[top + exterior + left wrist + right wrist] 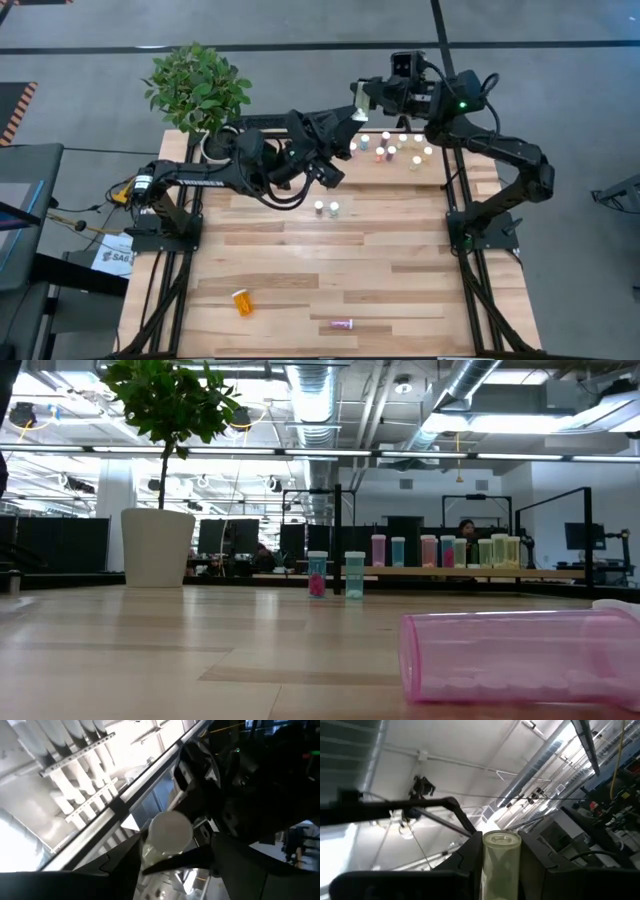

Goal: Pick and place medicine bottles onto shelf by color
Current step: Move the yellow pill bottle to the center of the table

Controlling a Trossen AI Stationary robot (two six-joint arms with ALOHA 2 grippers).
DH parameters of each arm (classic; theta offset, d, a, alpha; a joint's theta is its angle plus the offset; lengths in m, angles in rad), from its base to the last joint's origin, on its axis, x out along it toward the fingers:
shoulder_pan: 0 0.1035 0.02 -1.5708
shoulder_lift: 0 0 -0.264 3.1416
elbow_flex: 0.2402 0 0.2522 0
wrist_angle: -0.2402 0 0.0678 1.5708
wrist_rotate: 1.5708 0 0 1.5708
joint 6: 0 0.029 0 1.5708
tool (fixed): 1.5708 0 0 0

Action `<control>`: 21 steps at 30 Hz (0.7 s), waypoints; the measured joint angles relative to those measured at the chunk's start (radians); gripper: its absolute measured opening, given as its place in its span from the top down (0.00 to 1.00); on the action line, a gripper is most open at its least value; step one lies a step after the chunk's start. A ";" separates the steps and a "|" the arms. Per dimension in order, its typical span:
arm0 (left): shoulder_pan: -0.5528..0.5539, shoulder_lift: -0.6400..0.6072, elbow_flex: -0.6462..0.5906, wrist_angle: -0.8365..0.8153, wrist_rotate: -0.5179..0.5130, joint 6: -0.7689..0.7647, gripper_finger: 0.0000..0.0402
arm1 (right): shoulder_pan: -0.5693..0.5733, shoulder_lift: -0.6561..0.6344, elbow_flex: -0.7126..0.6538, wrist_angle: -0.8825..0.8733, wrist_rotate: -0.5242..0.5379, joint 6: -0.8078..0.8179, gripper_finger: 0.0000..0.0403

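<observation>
Above the light-wood shelf [400,165], right pincer [366,97] clamps one pale-yellow, white-capped medicine bottle [167,837], with left pincer open around its cap end.

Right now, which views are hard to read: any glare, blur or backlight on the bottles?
Low view: the lying pink bottle is soft and oversized, and bright room lights backlight the shelf. Left wrist view: smeared, with the pale bottle washed out. Right wrist view: ceiling glare behind the yellowish bottle.
</observation>
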 joint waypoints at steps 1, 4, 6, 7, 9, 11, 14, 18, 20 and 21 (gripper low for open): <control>0.000 0.000 0.000 0.000 0.000 -0.021 0.43 | -0.008 -0.003 0.000 -0.004 -0.015 -0.022 0.72; 0.000 0.000 0.000 0.001 -0.002 -0.072 0.43 | -0.026 -0.008 0.001 -0.015 -0.053 -0.088 0.72; 0.000 0.000 0.000 0.006 -0.007 -0.102 0.43 | -0.036 -0.006 0.001 -0.028 -0.061 -0.101 0.72; 0.001 0.000 0.000 0.008 -0.018 -0.115 0.43 | -0.038 -0.005 0.000 -0.031 -0.062 -0.101 0.72; 0.004 0.000 0.000 0.007 -0.029 -0.123 0.43 | -0.040 -0.005 0.000 -0.028 -0.063 -0.104 0.72; 0.005 0.000 0.000 0.007 -0.031 -0.124 0.43 | -0.040 -0.006 0.000 -0.025 -0.064 -0.104 0.72; 0.005 0.000 0.000 0.004 -0.029 -0.123 0.46 | -0.040 -0.006 0.000 -0.028 -0.073 -0.104 0.72; 0.005 0.000 0.000 -0.007 -0.026 -0.124 0.52 | -0.040 -0.006 0.000 -0.027 -0.089 -0.104 0.72; 0.005 0.000 0.000 -0.011 -0.026 -0.124 0.56 | -0.040 -0.006 0.000 -0.028 -0.089 -0.104 0.72; 0.005 0.000 0.000 -0.013 -0.026 -0.123 0.58 | -0.040 -0.006 0.000 -0.028 -0.089 -0.104 0.72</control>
